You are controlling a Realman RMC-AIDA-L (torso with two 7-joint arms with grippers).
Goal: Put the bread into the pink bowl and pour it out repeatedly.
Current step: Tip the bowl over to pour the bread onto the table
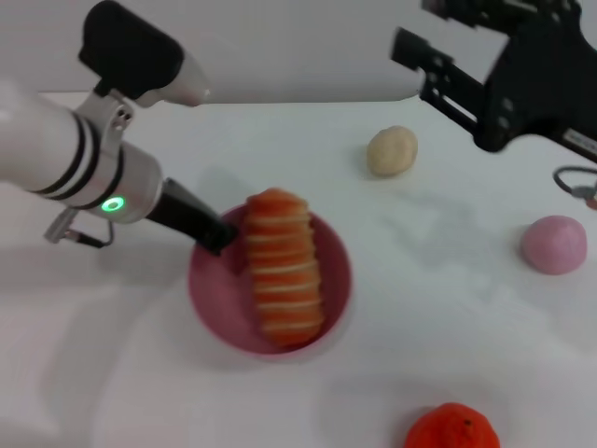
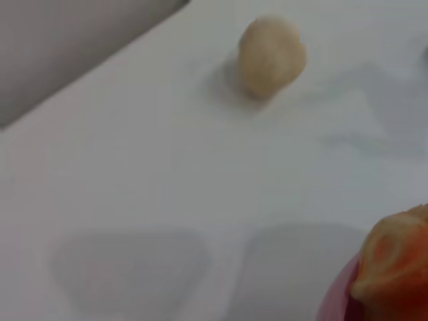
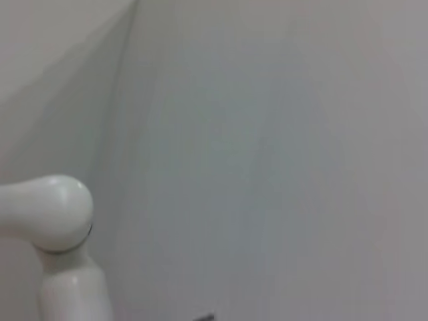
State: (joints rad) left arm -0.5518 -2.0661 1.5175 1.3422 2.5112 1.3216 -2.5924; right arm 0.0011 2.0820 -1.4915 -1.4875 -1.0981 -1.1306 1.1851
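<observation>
An orange fruit (image 1: 451,427) lies nearest; beyond it the bread (image 1: 283,266) rests in the pink bowl (image 1: 220,297), with the left gripper (image 1: 218,233) at its rim, though whether it grips the rim cannot be told; tipping is judged next.

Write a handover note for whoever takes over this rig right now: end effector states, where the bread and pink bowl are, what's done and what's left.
Left end effector: at the rim of the pink bowl, on the robot's left side of it; whether it grips the rim cannot be told.
Right end effector: raised at the far right, away from the objects, holding nothing.
The bread lies lengthwise in the bowl, which is upright just above the table.
Done: bread is in the bowl.
Left: tip the bowl to pour the bread out, then repeat.
Nearby: beige lump, pink lump, orange fruit.
</observation>
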